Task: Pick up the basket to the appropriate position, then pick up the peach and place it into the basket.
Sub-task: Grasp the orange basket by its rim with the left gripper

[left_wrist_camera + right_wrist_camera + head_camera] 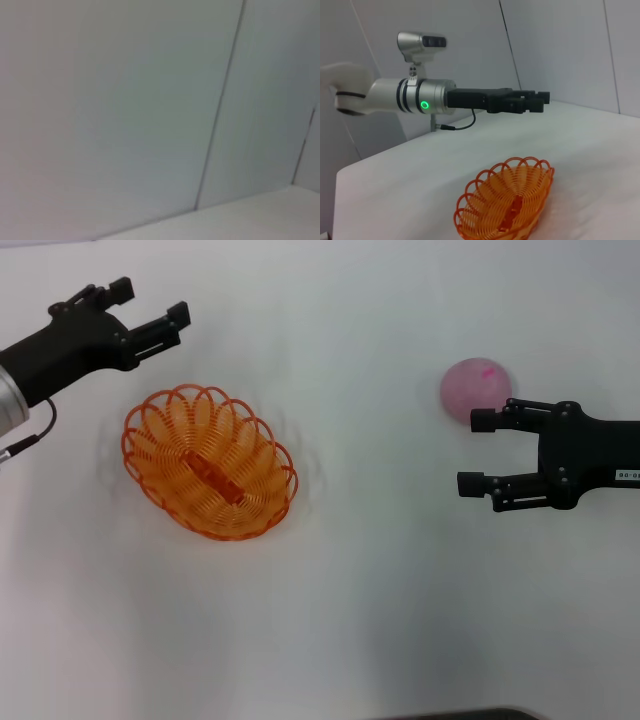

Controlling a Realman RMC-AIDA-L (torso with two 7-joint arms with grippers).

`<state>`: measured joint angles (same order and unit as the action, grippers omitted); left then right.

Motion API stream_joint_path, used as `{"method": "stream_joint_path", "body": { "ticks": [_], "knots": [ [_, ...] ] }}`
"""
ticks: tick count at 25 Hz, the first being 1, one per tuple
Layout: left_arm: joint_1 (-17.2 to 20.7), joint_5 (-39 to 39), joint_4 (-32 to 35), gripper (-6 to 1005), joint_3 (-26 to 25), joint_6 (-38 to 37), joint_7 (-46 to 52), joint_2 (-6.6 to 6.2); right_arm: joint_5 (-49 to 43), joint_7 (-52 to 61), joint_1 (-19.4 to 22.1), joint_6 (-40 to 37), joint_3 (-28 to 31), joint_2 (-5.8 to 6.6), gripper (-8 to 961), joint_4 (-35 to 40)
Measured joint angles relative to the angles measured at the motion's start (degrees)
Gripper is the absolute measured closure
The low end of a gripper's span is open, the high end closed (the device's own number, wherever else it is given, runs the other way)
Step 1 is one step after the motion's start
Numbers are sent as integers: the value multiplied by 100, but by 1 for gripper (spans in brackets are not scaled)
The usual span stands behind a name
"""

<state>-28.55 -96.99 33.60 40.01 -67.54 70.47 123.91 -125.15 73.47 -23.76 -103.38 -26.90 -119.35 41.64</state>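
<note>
The orange wire basket (210, 462) sits on the white table at the left-centre; it also shows in the right wrist view (506, 206). The pale pink peach (475, 389) lies at the far right. My left gripper (152, 311) is open and empty, raised above the table behind the basket's far left rim; it also shows in the right wrist view (536, 99). My right gripper (478, 451) is open and empty, just in front of the peach, with one fingertip (484, 421) close to it.
The white table (380, 590) stretches wide around both objects. The left wrist view shows only a grey wall panel (125, 110) and a strip of table edge. A dark object edge shows at the table's front (470, 714).
</note>
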Motion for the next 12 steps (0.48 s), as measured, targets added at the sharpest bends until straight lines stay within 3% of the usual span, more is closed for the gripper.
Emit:
{"method": "stream_joint_path", "body": {
  "ticks": [6, 12],
  "knots": [
    [23, -862, 890, 111, 365, -3, 1448, 1, 0, 0, 1, 7, 4, -1, 6, -5],
    [-20, -2079, 2278, 111, 901, -279, 3375, 2, 0, -13, 2, 12, -2, -1, 7, -9]
  ]
}}
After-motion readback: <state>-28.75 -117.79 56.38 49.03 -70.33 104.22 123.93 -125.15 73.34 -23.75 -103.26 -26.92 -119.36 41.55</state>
